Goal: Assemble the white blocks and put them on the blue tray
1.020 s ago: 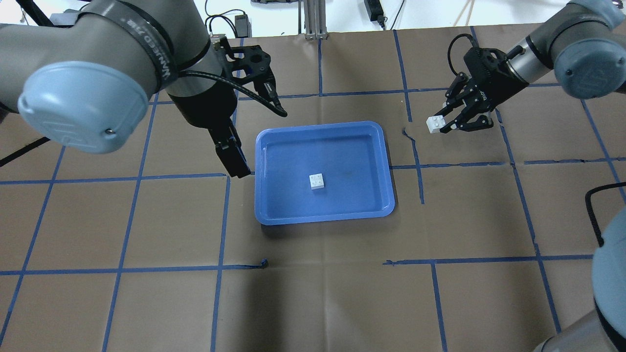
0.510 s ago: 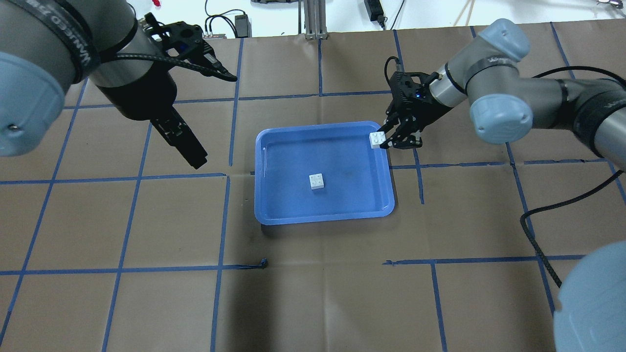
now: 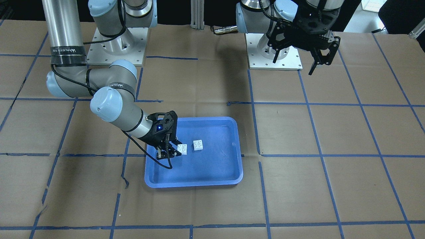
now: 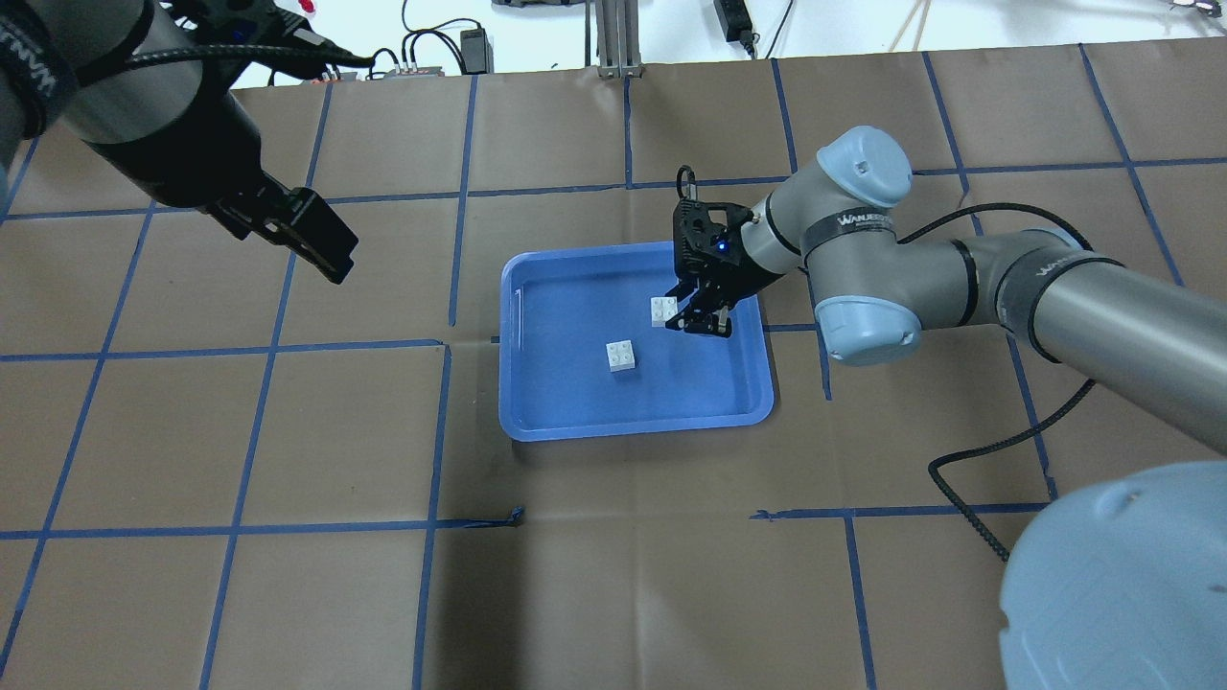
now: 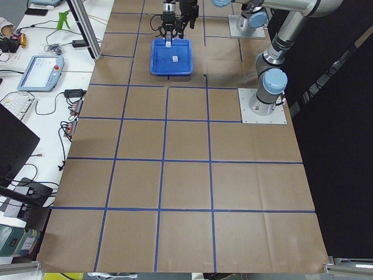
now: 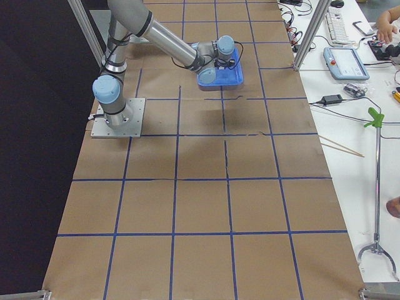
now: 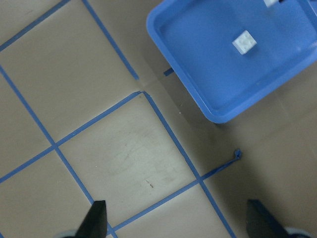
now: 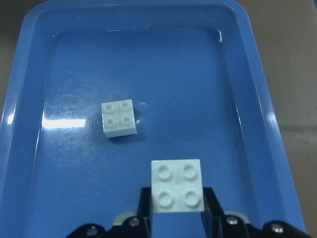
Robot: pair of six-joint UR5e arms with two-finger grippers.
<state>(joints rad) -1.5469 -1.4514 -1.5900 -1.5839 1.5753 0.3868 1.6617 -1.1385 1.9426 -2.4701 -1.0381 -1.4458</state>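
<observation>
Seen from overhead, the left gripper (image 3: 293,64) hangs high over the far left of the table, well apart from everything else. Its two fingers are spread wide with nothing between them, and its wrist camera looks down on brown paper (image 4: 288,431) crossed by blue tape lines (image 4: 436,422). Near the middle of the table lies the blue tray (image 4: 537,429), flat on the paper with its long sides running left to right. A loose white block (image 4: 621,356) sits studs up on the tray floor, roughly at its centre, touching neither rim nor gripper. Just to its right, and a little farther from the robot, a second white block (image 4: 663,310) is pinched studs up between the fingers of the right gripper (image 4: 698,316), over the inside of the tray and apart from the loose one. Whether this held block touches the tray floor cannot be told. The right arm reaches in from the right edge, its wrist crossing the tray's right rim.
</observation>
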